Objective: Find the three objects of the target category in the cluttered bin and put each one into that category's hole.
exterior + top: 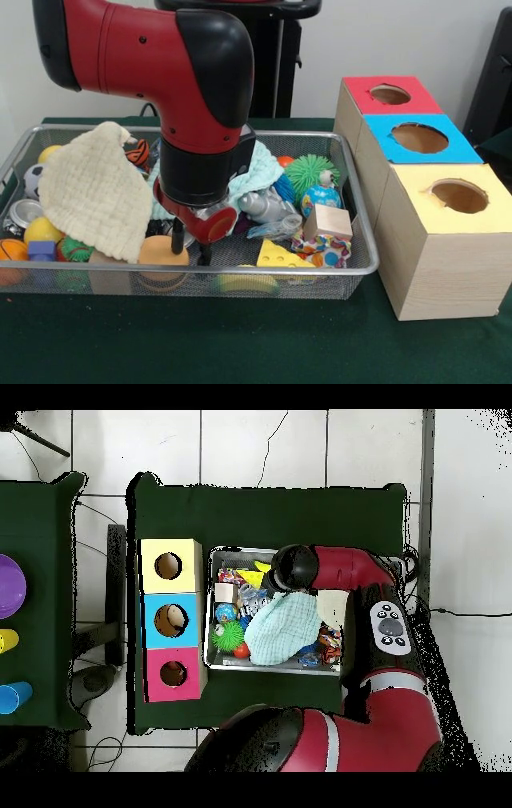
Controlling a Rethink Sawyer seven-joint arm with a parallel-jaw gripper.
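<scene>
1. The hand [190, 248] hangs low inside the cluttered bin [364, 268], its two dark fingers apart and empty, tips just above an orange rounded piece [163, 251]. If it closes here it could take that hard toy instead of fabric.
2. The cream-yellow cloth [92, 188] lies draped over balls at the bin's left side in the front view, just beside the hand (close, but not between the fingers). A pinch at its edge might slip, or drag neighbouring toys out.
3. The small speckled fabric piece [324, 250] sits under a wooden block [328, 222] near the yellow wedge [282, 256]; lifting it could tip the block.
4. A mint-green cloth [283, 629] may be the third object; the arm hides much of it in the front view.
5. Three holed boxes [422, 138] stand beside the bin on the table [240, 344]; picking the wrong hole is possible.
</scene>
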